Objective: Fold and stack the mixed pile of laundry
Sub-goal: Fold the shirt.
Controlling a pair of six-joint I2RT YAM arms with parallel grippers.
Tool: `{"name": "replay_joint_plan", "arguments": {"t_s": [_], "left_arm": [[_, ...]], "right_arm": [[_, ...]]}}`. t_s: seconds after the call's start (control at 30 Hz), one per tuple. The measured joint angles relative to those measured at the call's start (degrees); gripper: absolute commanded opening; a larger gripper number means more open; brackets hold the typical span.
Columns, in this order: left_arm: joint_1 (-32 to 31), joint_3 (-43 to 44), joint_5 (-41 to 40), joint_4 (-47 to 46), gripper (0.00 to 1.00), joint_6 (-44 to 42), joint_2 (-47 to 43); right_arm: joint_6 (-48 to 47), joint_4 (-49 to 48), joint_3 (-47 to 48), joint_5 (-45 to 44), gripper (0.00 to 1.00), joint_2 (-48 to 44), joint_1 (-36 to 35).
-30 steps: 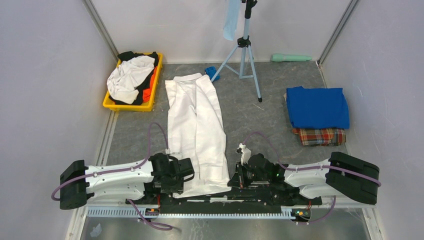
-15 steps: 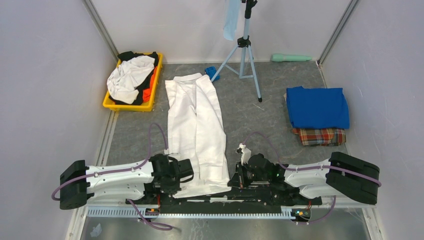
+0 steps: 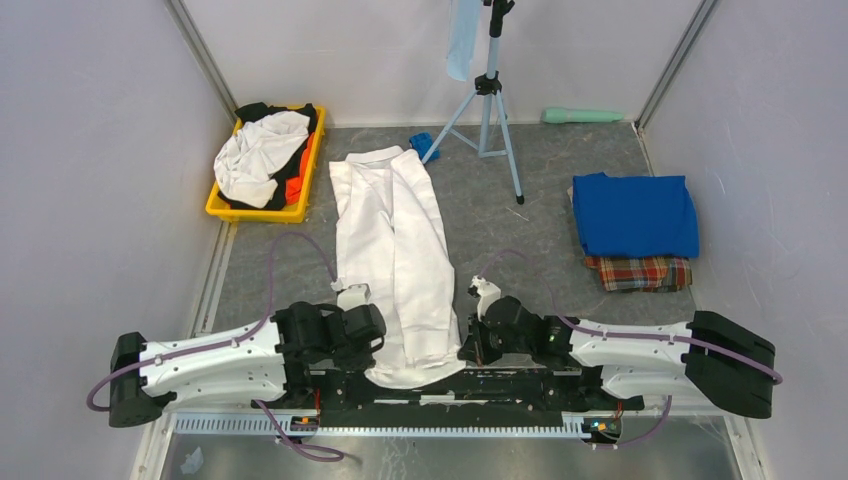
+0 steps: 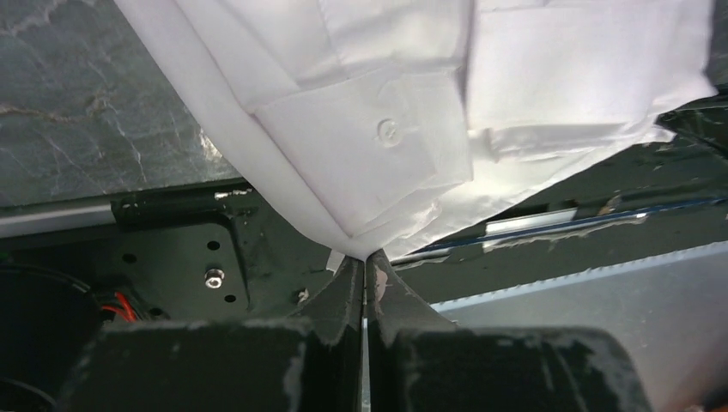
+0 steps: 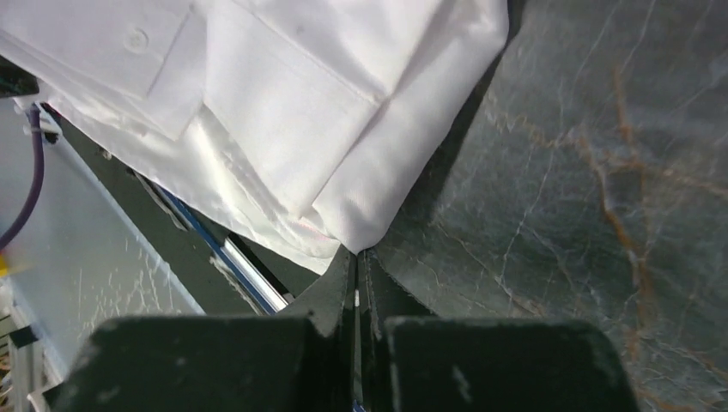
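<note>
Loosely folded, the long white shirt (image 3: 392, 250) lies on marbled grey tabletop (image 3: 510, 255).

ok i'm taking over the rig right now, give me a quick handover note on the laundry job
Left gripper: shut on the near left corner of the white shirt.
Right gripper: shut on its near right corner.
The white shirt lies lengthwise mid-table as a narrow strip, collar at the far end.
Done: blue T-shirt folded and stacked on the folded plaid cloth, right side.
Left: likely fold the held hem toward the collar and stack it. Then do the crumpled white garment, black piece and orange piece in the yellow bin, far left.
</note>
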State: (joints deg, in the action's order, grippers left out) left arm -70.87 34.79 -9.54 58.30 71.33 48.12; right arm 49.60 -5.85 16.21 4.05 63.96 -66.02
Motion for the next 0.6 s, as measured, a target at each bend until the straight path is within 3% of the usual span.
{"name": "replay_joint_plan", "arguments": {"t_s": [0.6], "left_arm": [[0.17, 11.78, -23.63, 4.39, 0.02, 0.26, -1.22]], "right_arm": [[-12.11, 19.19, 27.76, -16.22, 0.0, 7.87, 3.04]]}}
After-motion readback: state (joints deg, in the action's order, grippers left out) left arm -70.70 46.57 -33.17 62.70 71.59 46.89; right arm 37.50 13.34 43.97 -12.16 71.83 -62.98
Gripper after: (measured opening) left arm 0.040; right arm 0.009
